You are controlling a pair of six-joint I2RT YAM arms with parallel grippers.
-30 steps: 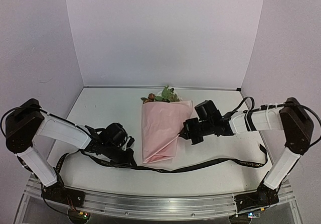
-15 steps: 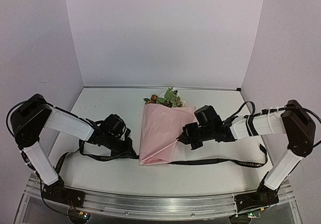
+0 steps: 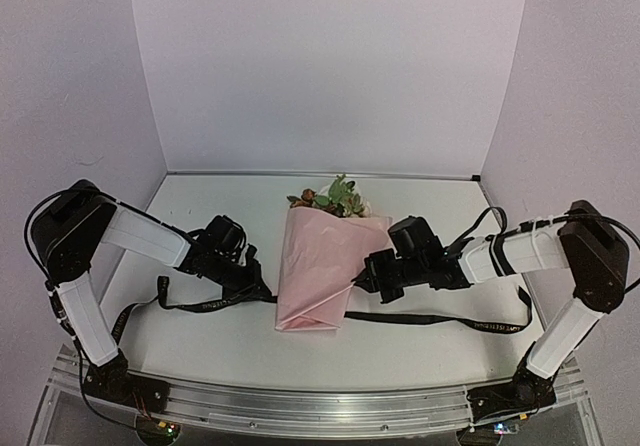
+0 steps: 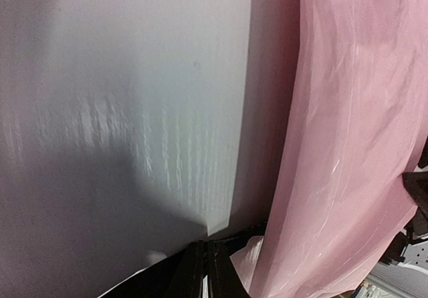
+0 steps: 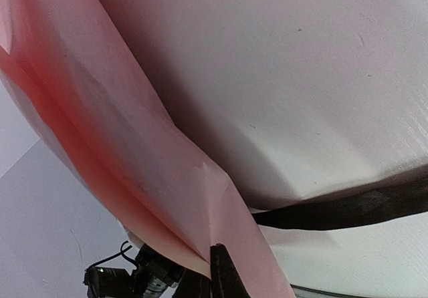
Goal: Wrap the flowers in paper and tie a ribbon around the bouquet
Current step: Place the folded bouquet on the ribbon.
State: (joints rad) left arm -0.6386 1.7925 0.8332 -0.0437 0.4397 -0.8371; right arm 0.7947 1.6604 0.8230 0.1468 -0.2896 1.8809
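While the flowers (image 3: 332,196) already sit rolled in the pink paper (image 3: 320,266) at the middle of the worktop (image 3: 200,216), heads toward the back wall, the tying is not yet done. The black ribbon (image 3: 440,320) lies flat on the worktop, seemingly passing under the narrow near end of the cone and trailing out on both sides. The left tool (image 3: 262,288) is low at the cone's left edge with its jaws together, pinching, as far as I can judge, the ribbon where it meets the paper. The right tool (image 3: 362,278) is pressed to the cone's right edge, jaws closed on a fold of paper. To my eye the step in hand is getting the ribbon around the wrap. Next, one end needs lifting over the cone to cross the other, with the paper held so the roll does not spring open.
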